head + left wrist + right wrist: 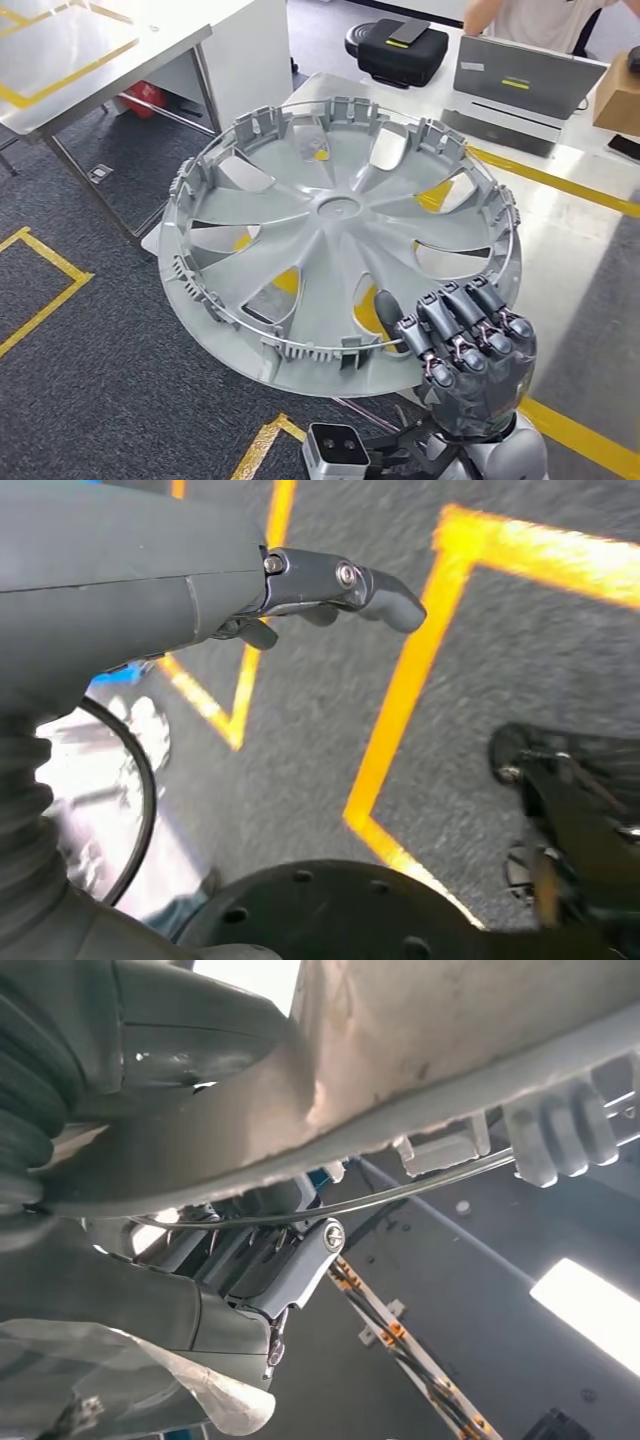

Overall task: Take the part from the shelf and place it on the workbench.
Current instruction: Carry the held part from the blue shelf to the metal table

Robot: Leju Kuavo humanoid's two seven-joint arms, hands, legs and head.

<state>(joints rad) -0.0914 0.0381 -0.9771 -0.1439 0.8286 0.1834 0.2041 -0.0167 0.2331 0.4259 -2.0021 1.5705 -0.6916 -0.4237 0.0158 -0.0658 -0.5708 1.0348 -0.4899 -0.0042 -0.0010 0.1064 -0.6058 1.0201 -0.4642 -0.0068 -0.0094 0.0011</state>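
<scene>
Fingers [460, 320] of the right hand [468, 360] curl over the near rim of the part [332, 235], a large silver wheel cover, with the thumb reaching up through one of its openings, so the hand grips the rim from below and the palm is hidden under the plastic. From the right wrist view the underside of the part [453, 1030] runs close across the frame, its clips and wire ring plain to see, while the right hand [249, 1270] is pressed against it and its fingertips are lost behind the rim. Seen from the head, the part is held roughly level, inner face up, above the near corner of the workbench [558, 240]; whether it touches the bench I cannot tell, since it covers that corner. At the left wrist, the left hand [317, 590] hangs over grey floor with yellow tape lines [400, 700], its fingers straight, loosely apart and holding nothing. Farther back on the bench stand a grey laptop [521, 90], a black case [400, 50] and a cardboard box [619, 95] cut off by the frame edge, with a person [528, 20] behind them, mostly cropped.
</scene>
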